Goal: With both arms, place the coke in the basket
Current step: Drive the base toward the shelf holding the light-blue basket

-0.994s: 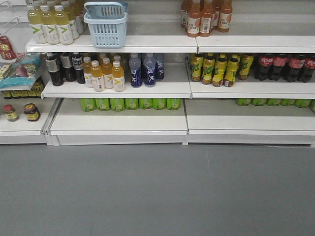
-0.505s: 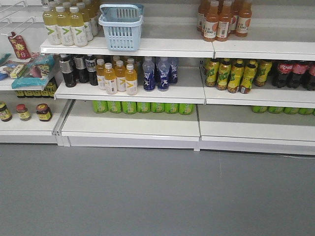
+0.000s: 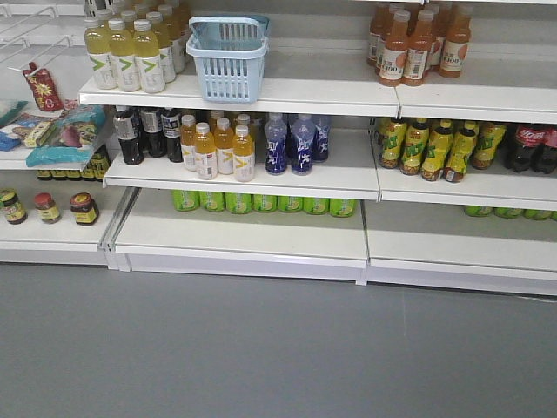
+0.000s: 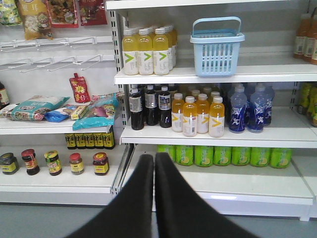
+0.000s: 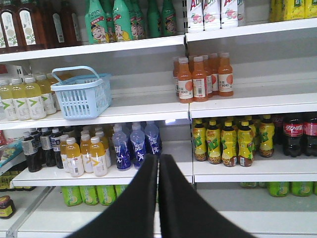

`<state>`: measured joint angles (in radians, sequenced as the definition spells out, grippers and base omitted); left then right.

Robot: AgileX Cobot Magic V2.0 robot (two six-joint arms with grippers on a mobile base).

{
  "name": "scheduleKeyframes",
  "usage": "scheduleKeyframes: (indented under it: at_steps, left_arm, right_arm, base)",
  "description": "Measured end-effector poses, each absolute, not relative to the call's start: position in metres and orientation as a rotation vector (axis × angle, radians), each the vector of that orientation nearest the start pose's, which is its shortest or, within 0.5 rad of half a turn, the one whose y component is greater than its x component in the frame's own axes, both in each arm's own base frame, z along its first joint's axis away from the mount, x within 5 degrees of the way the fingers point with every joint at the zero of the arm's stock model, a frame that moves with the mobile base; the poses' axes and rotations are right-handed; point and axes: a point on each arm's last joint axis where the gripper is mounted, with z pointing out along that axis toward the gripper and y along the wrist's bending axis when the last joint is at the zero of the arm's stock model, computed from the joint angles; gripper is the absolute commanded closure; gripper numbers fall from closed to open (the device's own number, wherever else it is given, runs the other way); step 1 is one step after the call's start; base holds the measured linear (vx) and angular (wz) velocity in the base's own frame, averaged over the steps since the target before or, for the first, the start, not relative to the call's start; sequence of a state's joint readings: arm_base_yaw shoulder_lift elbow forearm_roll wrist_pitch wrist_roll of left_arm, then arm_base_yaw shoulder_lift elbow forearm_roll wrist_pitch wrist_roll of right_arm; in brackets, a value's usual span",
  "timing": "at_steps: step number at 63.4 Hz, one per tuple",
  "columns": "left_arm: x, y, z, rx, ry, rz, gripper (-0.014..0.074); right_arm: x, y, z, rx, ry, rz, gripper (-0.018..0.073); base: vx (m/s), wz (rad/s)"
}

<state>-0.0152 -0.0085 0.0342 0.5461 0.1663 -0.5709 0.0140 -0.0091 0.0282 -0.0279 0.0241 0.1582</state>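
White shelves carry bottles, coke and a basket.

White Coca-Cola script crosses the red labels of the coke bottles. The orange drink bottles carry "100" on their labels. The white bottles on the shelf above show red letters "AD".

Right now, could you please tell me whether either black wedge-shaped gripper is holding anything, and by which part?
Nothing is held. The black left gripper and black right gripper are both shut and empty; the red-labelled coke bottles stand untouched.
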Motion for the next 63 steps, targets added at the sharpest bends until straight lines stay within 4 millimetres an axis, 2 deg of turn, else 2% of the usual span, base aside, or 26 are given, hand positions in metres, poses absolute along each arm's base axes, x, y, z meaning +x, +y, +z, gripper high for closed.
scheduleKeyframes:
  at_steps: [63]
  left_arm:
    - [0.0567,0.007,0.1892,-0.079,1.65,0.036,0.0603]
  right_arm:
    - [0.0568,0.0007,0.2019,0.089,1.525,0.115,0.0564]
  base:
    - [0.18,-0.01]
